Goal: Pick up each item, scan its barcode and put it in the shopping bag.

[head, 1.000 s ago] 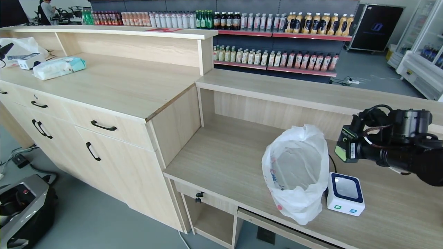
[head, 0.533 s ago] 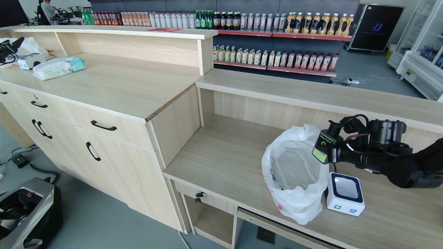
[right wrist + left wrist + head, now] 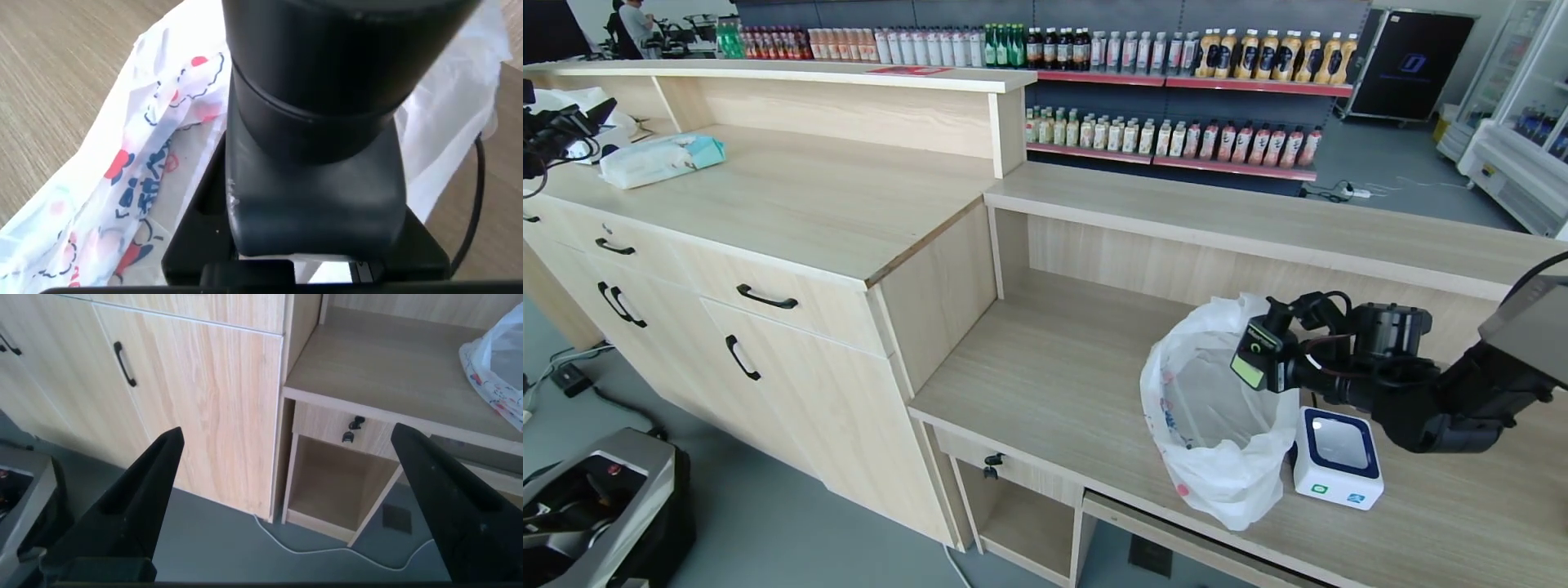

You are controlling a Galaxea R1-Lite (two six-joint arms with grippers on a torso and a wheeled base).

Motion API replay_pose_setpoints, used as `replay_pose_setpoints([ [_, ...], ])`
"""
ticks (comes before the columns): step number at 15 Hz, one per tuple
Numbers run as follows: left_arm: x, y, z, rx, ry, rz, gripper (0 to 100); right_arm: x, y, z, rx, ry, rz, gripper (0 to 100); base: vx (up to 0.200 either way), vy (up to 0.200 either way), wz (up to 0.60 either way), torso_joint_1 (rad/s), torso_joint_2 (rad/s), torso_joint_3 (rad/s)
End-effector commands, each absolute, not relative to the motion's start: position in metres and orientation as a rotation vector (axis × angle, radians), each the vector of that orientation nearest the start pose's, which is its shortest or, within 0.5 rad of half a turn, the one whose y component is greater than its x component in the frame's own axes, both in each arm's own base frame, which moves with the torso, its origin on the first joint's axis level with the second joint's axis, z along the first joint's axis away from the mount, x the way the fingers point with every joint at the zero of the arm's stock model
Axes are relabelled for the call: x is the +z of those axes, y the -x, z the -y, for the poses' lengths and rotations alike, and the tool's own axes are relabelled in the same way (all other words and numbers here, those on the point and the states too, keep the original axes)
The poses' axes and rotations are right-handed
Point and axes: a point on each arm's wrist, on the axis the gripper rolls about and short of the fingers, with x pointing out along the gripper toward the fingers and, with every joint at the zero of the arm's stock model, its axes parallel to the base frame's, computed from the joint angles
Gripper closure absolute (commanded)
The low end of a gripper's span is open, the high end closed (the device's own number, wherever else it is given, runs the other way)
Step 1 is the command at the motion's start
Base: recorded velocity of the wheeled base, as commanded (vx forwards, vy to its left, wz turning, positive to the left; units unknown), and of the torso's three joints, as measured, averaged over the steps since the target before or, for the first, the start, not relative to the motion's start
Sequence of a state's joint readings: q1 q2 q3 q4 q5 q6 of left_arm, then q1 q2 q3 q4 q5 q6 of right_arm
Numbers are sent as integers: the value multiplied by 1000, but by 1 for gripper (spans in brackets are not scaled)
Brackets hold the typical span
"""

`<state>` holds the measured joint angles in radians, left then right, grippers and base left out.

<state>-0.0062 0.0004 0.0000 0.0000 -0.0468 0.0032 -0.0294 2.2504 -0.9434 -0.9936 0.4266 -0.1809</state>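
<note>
Right gripper point(image 3: 1262, 356) has swung left from above the right end of the desk and now hangs over the mouth of the shopping bag point(image 3: 1217, 425). It carries the small green-and-black item point(image 3: 1248, 367) with it. It's clamped on the item, which is in the air at the bag's right rim, not inside yet. Another robot's arm has come further in at the far left, above the high counter point(image 3: 809, 204).

Bag stands open on the low desk point(image 3: 1054, 359), white plastic with red and blue print, slumped a bit. The right wrist view looks down on the same printed plastic point(image 3: 122, 188).

Scanner point(image 3: 1337, 457), a white box with a dark blue top, sits on the desk just right of the bag, touching it. A thin black cable runs up behind it.

Left gripper's fingers point(image 3: 139, 506) are spread wide with nothing between them; the wrist view looks down past them at the cabinet front and floor, with the bag edge point(image 3: 498, 367) in the corner. Pack of wipes point(image 3: 662, 159) lies on the high counter near the other robot's arm. Shelves of bottles point(image 3: 1176, 139) line the far wall.
</note>
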Motion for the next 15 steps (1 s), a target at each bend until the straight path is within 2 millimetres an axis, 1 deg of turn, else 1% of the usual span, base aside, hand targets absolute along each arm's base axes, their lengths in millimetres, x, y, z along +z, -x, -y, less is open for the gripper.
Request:
replay_pose_setpoints([
  [1, 76, 23, 1, -52, -3, -1, 0, 38, -410, -3, 451, 102, -279, 100, 0, 0, 0, 0, 0, 0],
  [7, 76, 23, 1, -54, -3, -1, 0, 34, -436, -14, 477, 121, -204, 100, 0, 0, 0, 0, 0, 0],
  [11, 76, 23, 1, -54, -3, -1, 0, 25, -443, -17, 483, 124, -203, 100, 0, 0, 0, 0, 0, 0],
  [15, 76, 23, 1, -54, -3, -1, 0, 20, -444, -17, 484, 122, -214, 100, 0, 0, 0, 0, 0, 0],
])
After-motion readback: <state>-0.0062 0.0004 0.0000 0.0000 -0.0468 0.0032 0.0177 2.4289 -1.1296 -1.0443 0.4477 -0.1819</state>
